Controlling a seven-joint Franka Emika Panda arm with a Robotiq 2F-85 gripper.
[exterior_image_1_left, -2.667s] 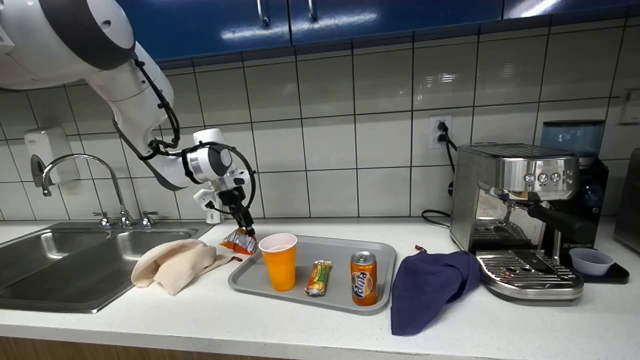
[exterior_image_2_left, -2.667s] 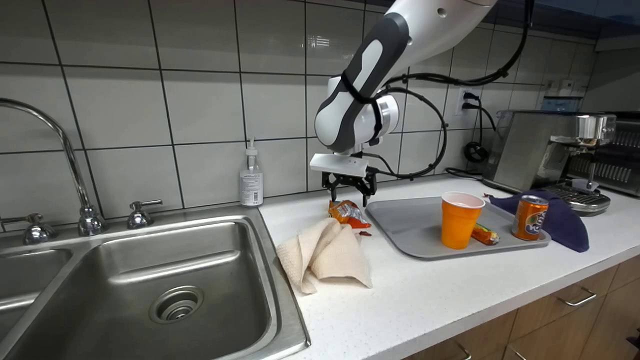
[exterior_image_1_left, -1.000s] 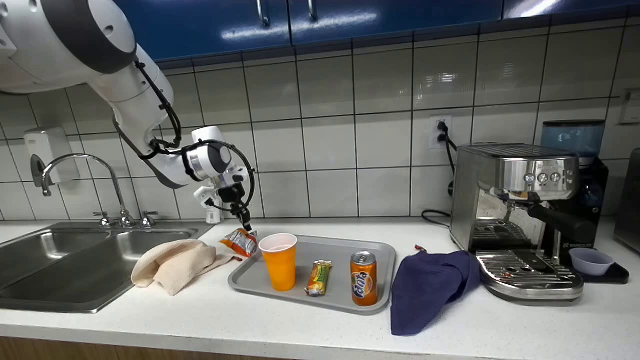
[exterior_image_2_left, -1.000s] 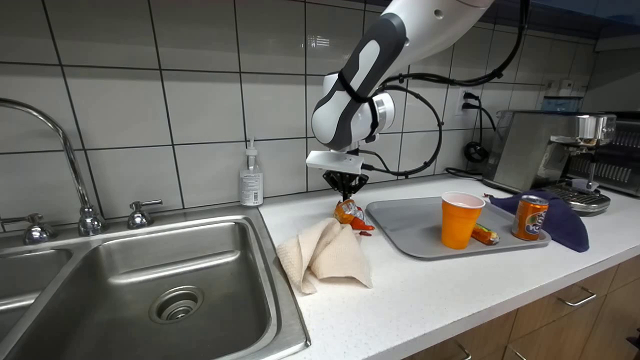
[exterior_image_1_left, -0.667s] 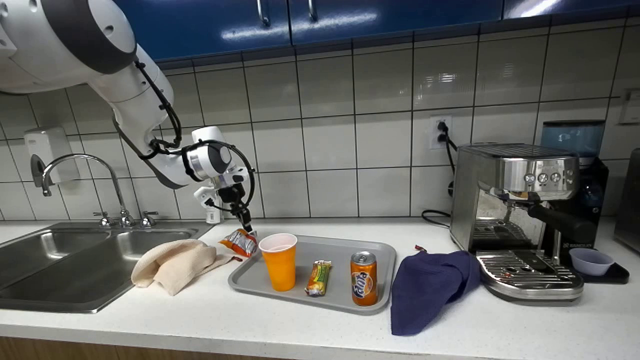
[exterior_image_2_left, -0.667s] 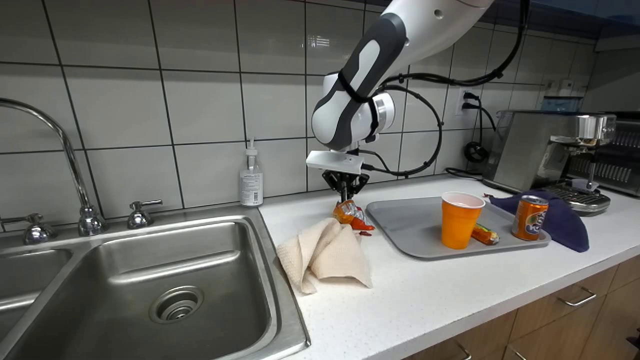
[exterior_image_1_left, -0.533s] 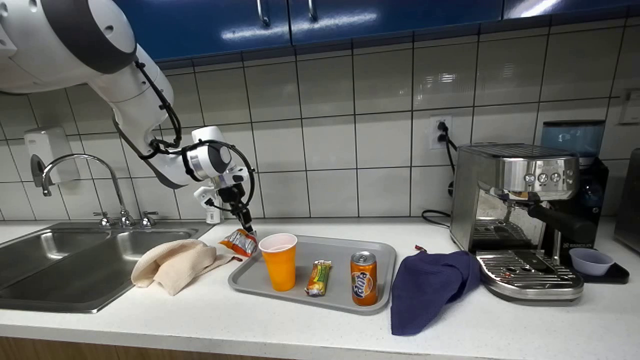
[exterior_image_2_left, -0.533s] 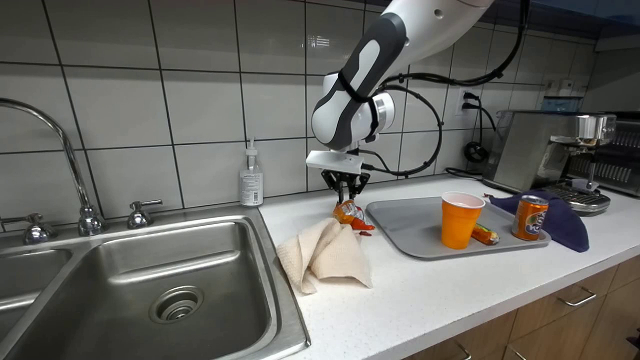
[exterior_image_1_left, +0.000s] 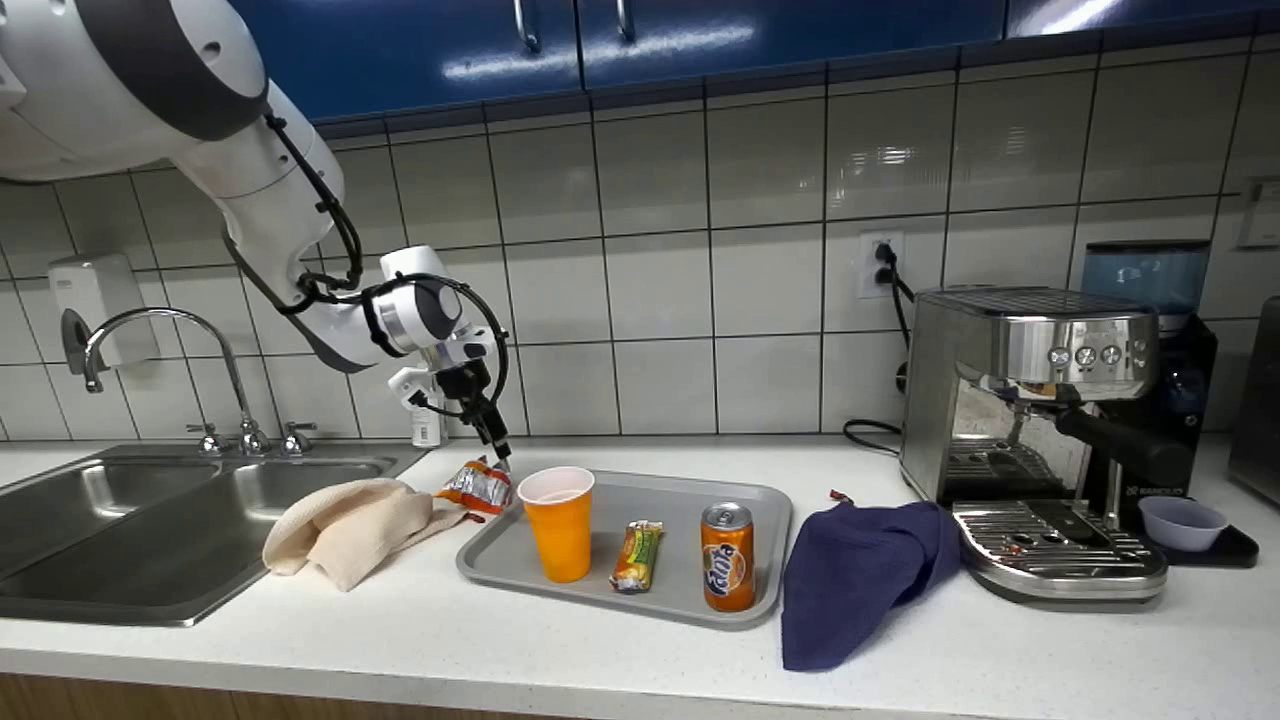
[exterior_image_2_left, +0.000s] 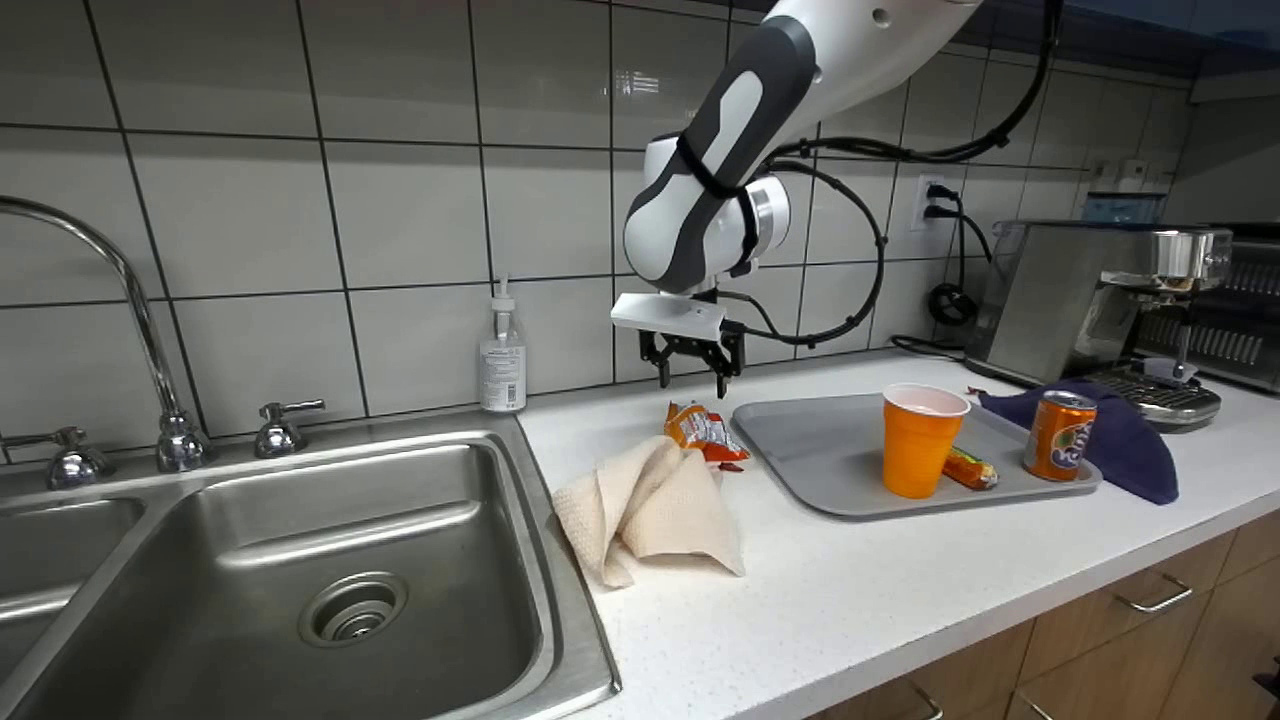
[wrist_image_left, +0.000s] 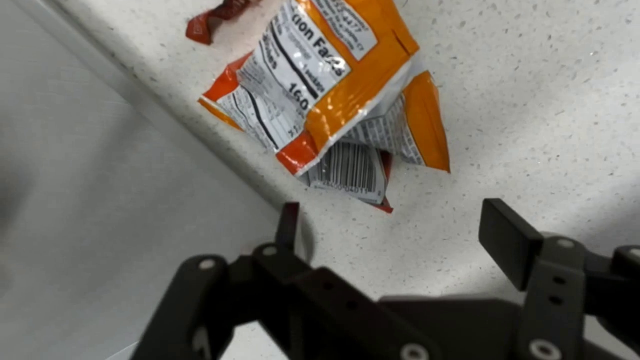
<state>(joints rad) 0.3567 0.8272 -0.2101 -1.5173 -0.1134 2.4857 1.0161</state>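
End effector spread wide, holding nothing; snack bag on desk between towel and tray; one fingertip overlaps tray rim in wrist view, so lowering could clip it; slick film could slip if pinched only at edge; bag's underside hidden, fingertip height hard to judge

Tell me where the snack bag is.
In both exterior views, the snack bag lies on the counter just left of the gray tray, near the beige cloth. In the wrist view, it sits top center, beyond the open gripper.
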